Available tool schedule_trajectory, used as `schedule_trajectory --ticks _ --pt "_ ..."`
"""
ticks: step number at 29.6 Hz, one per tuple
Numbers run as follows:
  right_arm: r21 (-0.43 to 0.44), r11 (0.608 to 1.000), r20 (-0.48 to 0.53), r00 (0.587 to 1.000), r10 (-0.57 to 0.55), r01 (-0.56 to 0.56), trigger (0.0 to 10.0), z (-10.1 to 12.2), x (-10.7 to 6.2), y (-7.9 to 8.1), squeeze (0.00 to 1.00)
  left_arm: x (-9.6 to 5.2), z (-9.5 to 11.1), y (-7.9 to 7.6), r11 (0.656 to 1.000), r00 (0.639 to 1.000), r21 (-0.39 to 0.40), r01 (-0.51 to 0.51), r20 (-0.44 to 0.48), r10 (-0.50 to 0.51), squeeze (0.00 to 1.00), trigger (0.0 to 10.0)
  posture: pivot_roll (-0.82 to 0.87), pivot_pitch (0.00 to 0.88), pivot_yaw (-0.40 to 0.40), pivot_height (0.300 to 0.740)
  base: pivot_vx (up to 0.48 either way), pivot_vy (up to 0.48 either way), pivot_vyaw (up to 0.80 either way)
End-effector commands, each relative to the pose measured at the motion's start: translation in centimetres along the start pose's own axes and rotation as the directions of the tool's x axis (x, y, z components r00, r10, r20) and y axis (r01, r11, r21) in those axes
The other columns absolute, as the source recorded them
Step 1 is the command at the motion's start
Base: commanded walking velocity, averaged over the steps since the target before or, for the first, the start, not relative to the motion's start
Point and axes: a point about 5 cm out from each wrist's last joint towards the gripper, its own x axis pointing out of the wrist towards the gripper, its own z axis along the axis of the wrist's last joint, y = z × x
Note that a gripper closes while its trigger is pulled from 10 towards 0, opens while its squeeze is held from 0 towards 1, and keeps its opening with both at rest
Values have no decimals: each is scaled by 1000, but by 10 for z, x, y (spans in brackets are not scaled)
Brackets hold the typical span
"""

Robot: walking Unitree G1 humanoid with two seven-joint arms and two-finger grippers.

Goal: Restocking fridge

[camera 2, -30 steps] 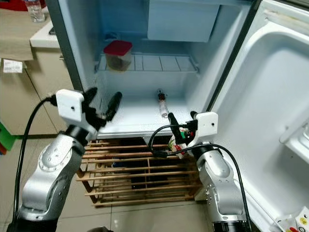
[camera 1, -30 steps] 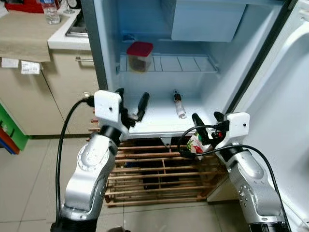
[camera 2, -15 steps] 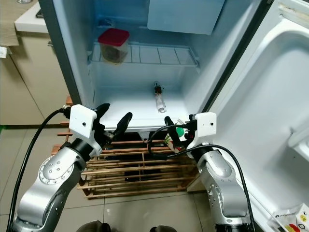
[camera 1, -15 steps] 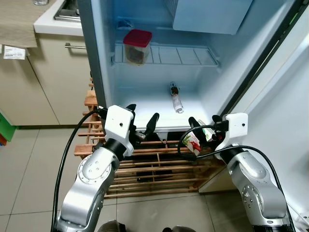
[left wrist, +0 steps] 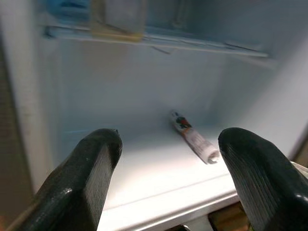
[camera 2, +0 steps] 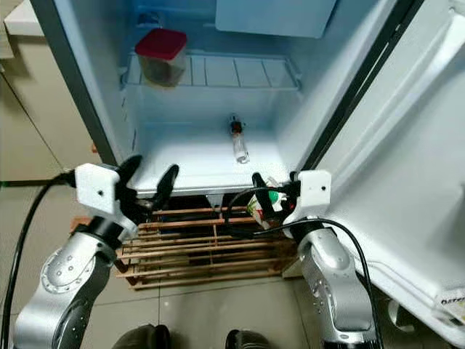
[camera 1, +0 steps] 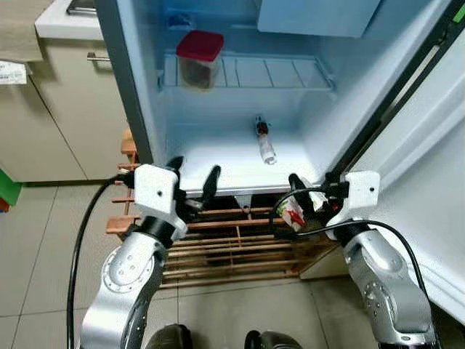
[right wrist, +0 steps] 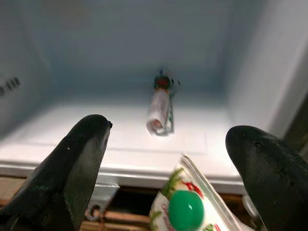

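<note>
Right end effector (camera 1: pixel 305 198) sits spread around a green-capped pouch (camera 1: pixel 293 214) just outside the fridge floor (camera 1: pixel 232 163); carry it in level and lay it beside the small bottle (camera 1: pixel 265 147), clear of the lip. Your left end effector (camera 1: pixel 193 182) hangs spread and empty at the front edge. Your right wrist view shows the pouch's cap (right wrist: pixel 186 210); the eye views show the red-lidded container (camera 1: pixel 199 58) on the wire shelf.
</note>
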Motion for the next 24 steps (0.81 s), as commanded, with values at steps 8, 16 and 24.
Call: schedule_trajectory --ticks 8,16,24 --pt "47 999 -7 1000 -26 26 10000 -3 2 -1 0 8 8 -1 1000 999 3 -8 42 8 0 10000 -38 89 -87 740 0 0 0" --pt "42 999 -51 998 -30 32 10000 -8 5 -5 0 4 3 -9 1000 1000 -21 21 15 -21 0 10000 -55 118 -97 740 0 0 0" --pt "21 1000 -67 998 -14 16 10000 -9 5 -4 0 -6 2 -12 999 1000 -24 24 -6 -24 0 10000 -62 164 -105 740 0 0 0"
